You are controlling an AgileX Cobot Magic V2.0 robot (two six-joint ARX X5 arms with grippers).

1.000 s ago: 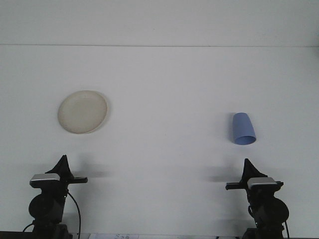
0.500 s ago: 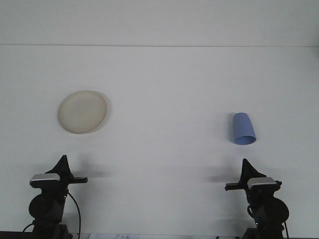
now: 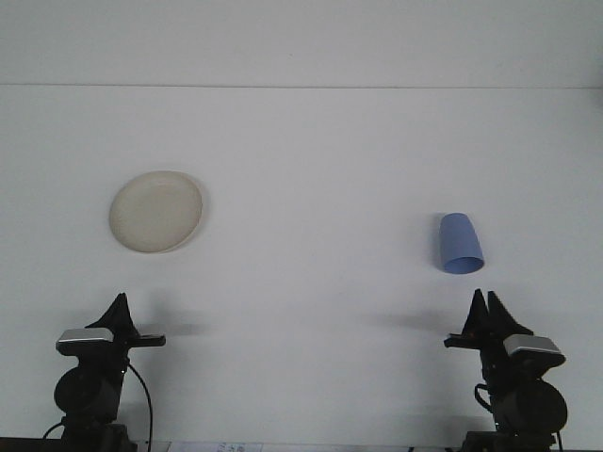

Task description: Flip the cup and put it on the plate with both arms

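Task at start: cup not yet gripped, plate empty.

The blue cup (image 3: pixel 460 244) lies on its side on the white counter (image 3: pixel 311 188), well apart from the plate (image 3: pixel 155 211) and to the right of it; flipping and placing both remain to be done. The right pincer (image 3: pixel 486 301) sits just on the near side of the cup, not touching it, its two tips showing a narrow gap. The left pincer (image 3: pixel 120 306) rests on the near side of the plate; it is closed.

Plate (image 3: pixel 156 211) far left on table (image 3: pixel 311 188), cup (image 3: pixel 460 243) far right.
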